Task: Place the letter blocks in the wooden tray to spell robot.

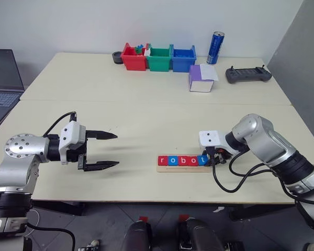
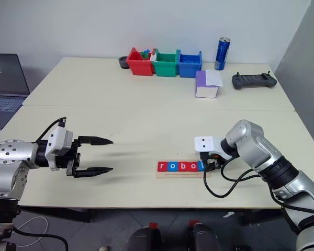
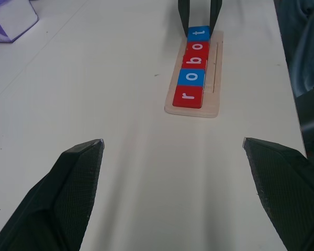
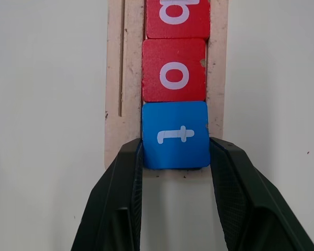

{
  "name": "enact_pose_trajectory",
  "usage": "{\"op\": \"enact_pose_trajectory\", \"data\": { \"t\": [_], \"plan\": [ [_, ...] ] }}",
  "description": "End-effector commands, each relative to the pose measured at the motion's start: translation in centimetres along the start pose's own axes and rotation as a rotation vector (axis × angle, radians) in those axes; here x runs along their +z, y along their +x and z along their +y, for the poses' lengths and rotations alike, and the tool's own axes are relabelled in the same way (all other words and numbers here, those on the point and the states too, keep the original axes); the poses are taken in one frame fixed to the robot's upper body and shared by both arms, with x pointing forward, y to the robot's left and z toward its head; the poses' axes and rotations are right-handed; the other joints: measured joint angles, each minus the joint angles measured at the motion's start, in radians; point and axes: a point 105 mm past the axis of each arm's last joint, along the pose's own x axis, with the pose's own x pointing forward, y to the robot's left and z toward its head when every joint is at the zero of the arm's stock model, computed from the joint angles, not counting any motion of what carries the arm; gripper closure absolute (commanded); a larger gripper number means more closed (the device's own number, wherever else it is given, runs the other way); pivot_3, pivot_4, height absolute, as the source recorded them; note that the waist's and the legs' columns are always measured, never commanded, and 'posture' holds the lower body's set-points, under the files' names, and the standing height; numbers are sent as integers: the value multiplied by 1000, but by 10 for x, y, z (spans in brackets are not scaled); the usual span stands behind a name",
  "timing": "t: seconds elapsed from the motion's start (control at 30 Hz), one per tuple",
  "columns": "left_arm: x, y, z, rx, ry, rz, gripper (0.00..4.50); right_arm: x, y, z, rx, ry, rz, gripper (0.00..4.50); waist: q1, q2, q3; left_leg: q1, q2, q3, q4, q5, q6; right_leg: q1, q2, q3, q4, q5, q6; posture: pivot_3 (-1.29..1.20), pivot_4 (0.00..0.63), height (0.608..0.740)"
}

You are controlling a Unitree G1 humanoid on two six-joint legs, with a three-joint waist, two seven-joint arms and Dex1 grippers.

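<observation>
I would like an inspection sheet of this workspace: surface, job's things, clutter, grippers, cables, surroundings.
Surface: pale table, seam across the middle.
Job's things: wooden tray near the front edge; five letter blocks in it read r-o-b-o-t; the blue t block sits at the tray's end.
Clutter: red, green and blue bins, blue can, purple-and-white box, black controller, dark round object, all at the far side.
Grippers: left gripper open, apart from the tray; right gripper shut on the t block.
Cables: black cable looping by the right wrist.
Surroundings: laptop at left, white wall behind.
</observation>
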Motion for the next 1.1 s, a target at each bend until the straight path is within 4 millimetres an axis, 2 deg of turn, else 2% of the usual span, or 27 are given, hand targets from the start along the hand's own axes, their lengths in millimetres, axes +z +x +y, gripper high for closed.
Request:
{"op": "enact_pose_trajectory", "data": {
  "t": [0.03, 0.17, 0.37, 0.43, 0.47, 0.67, 0.73, 1.0, 1.1],
  "plan": [
    [12, -7, 6, 29, 54, -6, 0, 11, -7, -4, -26, -44, -15, 3035, 0, 0, 0, 0, 0, 0, 0, 0, 0, 0, 0, 0, 0, 0, 0, 0, 150, 740],
    [12, -7, 6, 30, 54, -5, 0, 13, -6, -4, -26, -44, -22, 3035, 0, 0, 0, 0, 0, 0, 0, 0, 0, 0, 0, 0, 0, 0, 0, 0, 150, 740],
    [11, -7, 6, 30, 53, -4, 0, 13, -8, -2, -16, -39, -28, 976, 0, 0, 0, 0, 0, 0, 0, 0, 0, 0, 0, 0, 0, 0, 0, 0, 150, 740],
    [11, -8, 6, 29, 53, -3, 0, 14, -14, -2, -17, -38, -42, 246, 0, 0, 0, 0, 0, 0, 0, 0, 0, 0, 0, 0, 0, 0, 0, 0, 150, 740],
    [11, -8, 6, 30, 53, -2, 0, 15, -18, -3, -24, -38, -55, 34, 0, 0, 0, 0, 0, 0, 0, 0, 0, 0, 0, 0, 0, 0, 0, 0, 150, 740],
    [14, -10, 8, 36, 58, -4, 0, 17, -55, -8, -104, -9, -173, 34, 1, 0, 0, 0, 0, 0, 0, 0, 0, 0, 0, 0, 0, 0, 0, 0, 150, 740],
    [19, -12, 10, 44, 60, -23, 0, 11, -68, -9, -134, 27, -233, 34, 1, 0, 0, 0, 0, 0, 0, 0, 0, 0, 0, 0, 0, 0, 0, 0, 150, 740],
    [28, -39, 11, 90, 35, 33, 0, -45, -135, 18, -255, 176, -486, 34, 4, 0, 0, 0, -1, 0, 0, 0, 0, 0, -1, 0, -1, 0, 0, 0, 150, 740],
    [33, -46, 13, 117, 27, 38, 0, -62, -149, 33, -271, 221, -511, 34, 3, 0, 0, 0, -1, 0, 0, 0, 0, 1, -1, 0, -1, 0, 0, 0, 150, 740]
  ]
}}
